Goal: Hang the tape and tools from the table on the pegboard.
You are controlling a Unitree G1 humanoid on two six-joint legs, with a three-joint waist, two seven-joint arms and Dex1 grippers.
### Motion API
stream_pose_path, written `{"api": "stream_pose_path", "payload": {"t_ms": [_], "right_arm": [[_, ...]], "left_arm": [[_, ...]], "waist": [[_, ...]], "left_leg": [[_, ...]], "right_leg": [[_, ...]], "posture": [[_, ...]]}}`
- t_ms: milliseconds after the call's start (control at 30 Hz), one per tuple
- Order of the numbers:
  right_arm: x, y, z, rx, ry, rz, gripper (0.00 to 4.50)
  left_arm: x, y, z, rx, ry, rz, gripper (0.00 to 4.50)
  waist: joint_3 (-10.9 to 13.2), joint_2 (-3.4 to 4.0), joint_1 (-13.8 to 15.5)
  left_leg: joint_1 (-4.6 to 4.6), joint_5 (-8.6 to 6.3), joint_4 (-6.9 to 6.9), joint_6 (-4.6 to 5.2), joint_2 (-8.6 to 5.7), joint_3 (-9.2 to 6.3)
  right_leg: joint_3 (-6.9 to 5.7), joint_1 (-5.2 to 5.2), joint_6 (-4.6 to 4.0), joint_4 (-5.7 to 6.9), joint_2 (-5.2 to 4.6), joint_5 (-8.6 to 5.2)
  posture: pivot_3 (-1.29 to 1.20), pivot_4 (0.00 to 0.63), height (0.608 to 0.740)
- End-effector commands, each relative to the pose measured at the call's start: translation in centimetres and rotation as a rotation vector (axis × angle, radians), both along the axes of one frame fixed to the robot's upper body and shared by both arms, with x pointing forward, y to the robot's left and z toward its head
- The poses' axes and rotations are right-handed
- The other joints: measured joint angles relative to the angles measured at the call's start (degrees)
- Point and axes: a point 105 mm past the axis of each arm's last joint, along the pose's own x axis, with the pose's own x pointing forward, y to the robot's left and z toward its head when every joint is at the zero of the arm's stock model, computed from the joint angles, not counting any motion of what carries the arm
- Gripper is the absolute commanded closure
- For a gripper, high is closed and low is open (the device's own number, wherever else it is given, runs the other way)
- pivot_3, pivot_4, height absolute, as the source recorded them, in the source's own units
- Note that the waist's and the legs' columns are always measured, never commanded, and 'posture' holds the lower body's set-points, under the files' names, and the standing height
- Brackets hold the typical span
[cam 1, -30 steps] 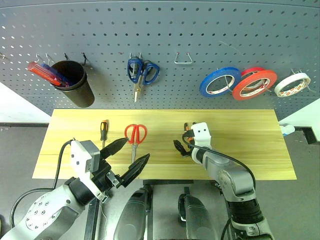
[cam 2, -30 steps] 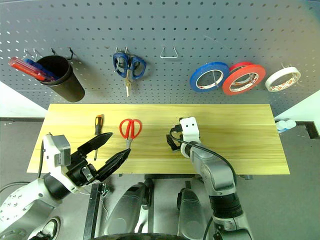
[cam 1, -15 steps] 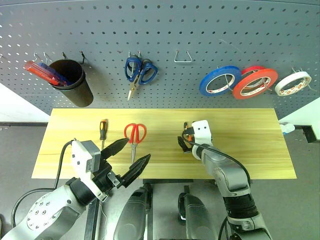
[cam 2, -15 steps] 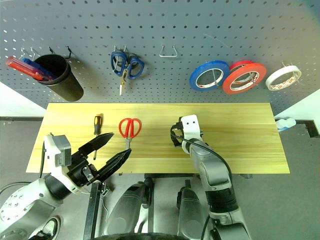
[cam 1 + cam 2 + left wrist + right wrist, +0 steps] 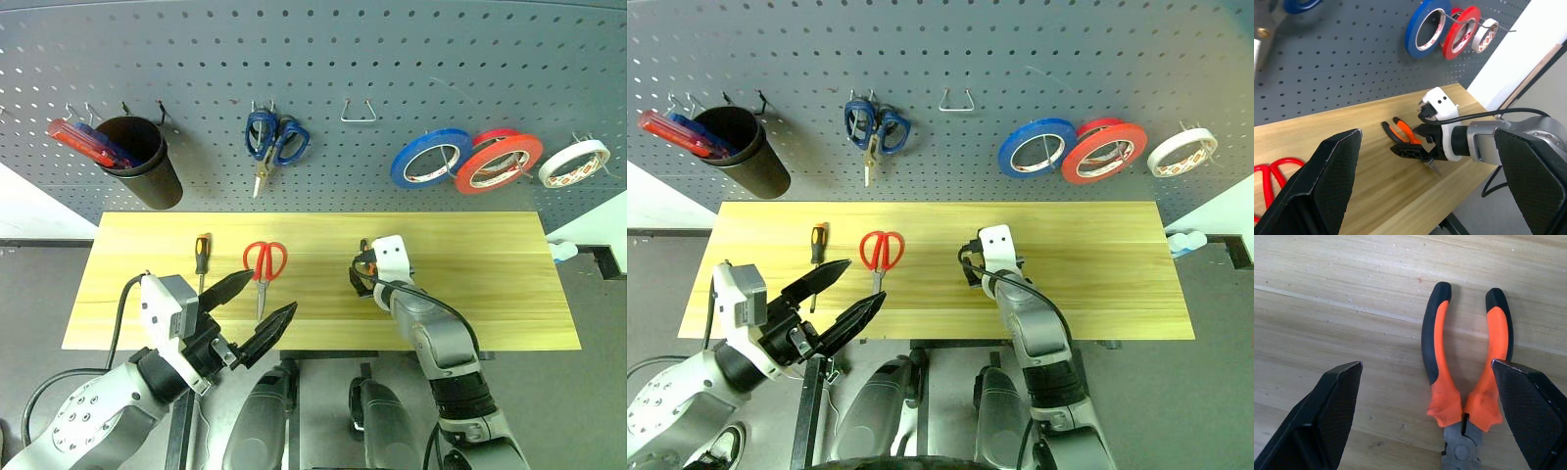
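Pliers [image 5: 1464, 377] flat on bench [image 5: 509, 284], mid-bench, handles toward pegboard [image 5: 392, 59], jaws toward robot. Right pincer [image 5: 1430, 421] wide open, empty, poised over pliers, one finger each side. Left pincer [image 5: 260, 311] wide open, empty, near front edge by scissors [image 5: 265, 264]. Judged: pliers rigid, moderately heavy, rubber-gripped; best hold across both handles near pivot

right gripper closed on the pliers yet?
No. In the right wrist view the right gripper is open, its fingers wide apart, with the pliers lying flat on the table between them.
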Motion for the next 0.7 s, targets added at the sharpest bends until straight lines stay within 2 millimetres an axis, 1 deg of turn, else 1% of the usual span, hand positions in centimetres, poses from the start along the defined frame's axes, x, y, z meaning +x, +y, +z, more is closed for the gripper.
{"api": "stream_pose_path", "payload": {"t_ms": [33,200,700], "right_arm": [[-0.1,0.0,-0.1,0.002,0.014,-0.008,0.09],[-0.5,-0.3,-1.2,-0.018,0.076,-0.024,0.09],[-0.4,-0.4,-1.3,-0.031,0.078,-0.021,0.09]], "left_arm": [[-0.7,-0.5,0.9,-0.007,-0.037,-0.028,0.00],[-0.6,-0.7,1.0,-0.008,-0.039,-0.036,0.00],[-0.5,-0.9,1.3,-0.008,-0.037,-0.042,0.00]], "waist": [[0.0,0.00,0.0],[0.0,0.00,0.0],[0.6,0.04,-0.1]], "left_leg": [[0.00,0.00,0.00,0.00,0.00,0.00],[0.00,-0.02,0.00,0.04,0.00,0.00],[0.00,-0.02,-0.03,0.04,0.00,0.00]], "right_leg": [[0.00,0.00,0.00,0.00,0.00,0.00],[0.00,0.00,0.00,0.00,0.00,0.00],[0.00,-0.02,0.00,0.00,0.00,0.00]], "posture": [[0.13,0.380,0.740],[0.13,0.381,0.740],[0.13,0.390,0.740]]}}
